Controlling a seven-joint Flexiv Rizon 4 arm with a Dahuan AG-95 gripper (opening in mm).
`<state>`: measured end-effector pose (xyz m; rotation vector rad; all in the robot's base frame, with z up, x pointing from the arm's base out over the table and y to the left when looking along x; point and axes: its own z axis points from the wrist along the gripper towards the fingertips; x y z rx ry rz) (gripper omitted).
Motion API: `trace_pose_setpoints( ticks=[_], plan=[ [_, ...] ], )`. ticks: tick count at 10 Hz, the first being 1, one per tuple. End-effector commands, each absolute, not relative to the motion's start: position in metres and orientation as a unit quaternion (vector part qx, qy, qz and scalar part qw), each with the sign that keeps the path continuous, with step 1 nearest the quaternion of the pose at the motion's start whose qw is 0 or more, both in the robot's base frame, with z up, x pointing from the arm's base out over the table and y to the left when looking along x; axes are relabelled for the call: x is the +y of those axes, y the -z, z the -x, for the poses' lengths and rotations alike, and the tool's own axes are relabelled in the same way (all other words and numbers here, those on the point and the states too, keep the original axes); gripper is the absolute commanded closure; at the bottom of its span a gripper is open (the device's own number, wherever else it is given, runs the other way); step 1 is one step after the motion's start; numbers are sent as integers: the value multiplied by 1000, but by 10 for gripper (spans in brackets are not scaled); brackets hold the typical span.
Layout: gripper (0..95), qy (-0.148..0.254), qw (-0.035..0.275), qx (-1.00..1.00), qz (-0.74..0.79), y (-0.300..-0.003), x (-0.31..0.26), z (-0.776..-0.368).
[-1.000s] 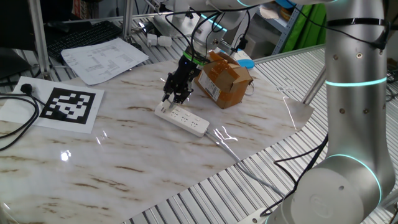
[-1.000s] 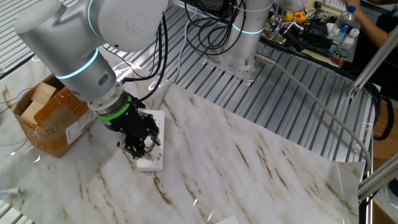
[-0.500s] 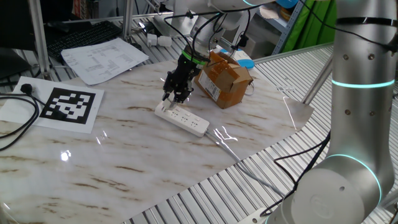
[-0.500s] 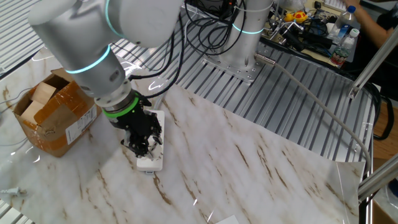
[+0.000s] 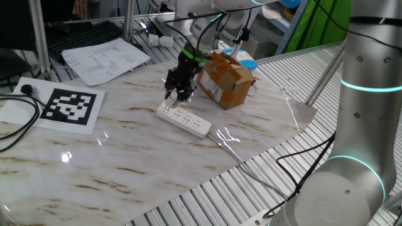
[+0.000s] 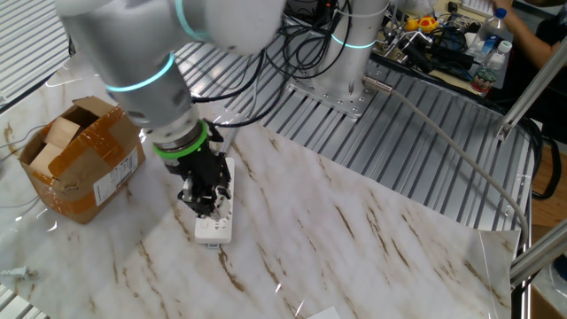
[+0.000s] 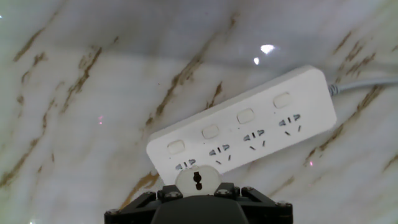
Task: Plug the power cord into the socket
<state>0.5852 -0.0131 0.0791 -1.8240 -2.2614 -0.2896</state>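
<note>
A brown cardboard box [image 5: 227, 78] stands on the marble tabletop [image 5: 125, 150] with its top flaps open; what lies inside cannot be made out from either fixed view. Just beside it lies one long white power strip [image 7: 244, 132] with a row of four outlets, each with its own switch button, and a thin pale cable [image 7: 364, 84] leaving one end. The gripper [image 5: 179, 94] hangs over the end of the strip opposite that cable, pointing steeply down, its fingers pinching one small round white plug piece [image 7: 197, 181] with dark slots. In the hand view the plug sits at the edge of the strip by the end outlet; whether it touches the strip cannot be told. One printed marker sheet [image 5: 68, 107] and one loose paper [image 5: 103, 59] lie elsewhere on the table, and a black cable [image 5: 14, 132] curls at the left edge.
</note>
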Motion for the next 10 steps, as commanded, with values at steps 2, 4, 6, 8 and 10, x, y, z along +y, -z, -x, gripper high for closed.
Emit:
trace_pose_setpoints(
  ticks=[2, 4, 6, 8, 10],
  plan=[
    [950, 84, 46, -826, 556, -82, -12, -592],
    [950, 78, 28, -835, 543, -81, -12, -593],
    [950, 76, 11, -844, 531, -80, -12, -594],
    [950, 64, -4, -849, 524, -74, -10, -595],
    [950, 61, -8, -848, 526, -72, -10, -596]
  ],
)
